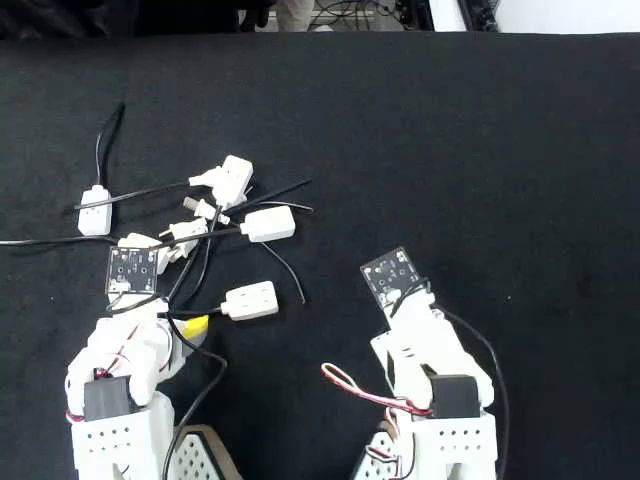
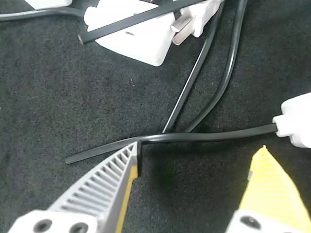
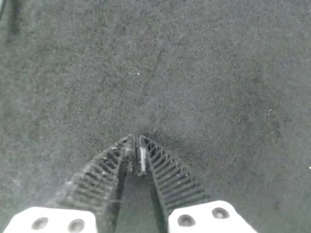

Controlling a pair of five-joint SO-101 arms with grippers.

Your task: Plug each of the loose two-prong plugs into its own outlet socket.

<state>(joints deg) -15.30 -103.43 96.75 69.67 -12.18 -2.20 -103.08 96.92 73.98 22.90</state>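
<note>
Sitting at the near edge of the black tabletop [image 1: 500, 140], two arms.
White outlet sockets [image 1: 252, 300] and two-prong plugs [image 1: 208, 210] cluster toward the left edge; left gripper [image 2: 199, 155] gapes wide, empty, over a black cord [image 2: 209, 137]; right gripper [image 3: 135, 145] pinched closed, empty.

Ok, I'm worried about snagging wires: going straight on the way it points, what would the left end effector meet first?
Probably the black cable lying across just ahead of the open left end effector, though depth is hard to judge.
</note>
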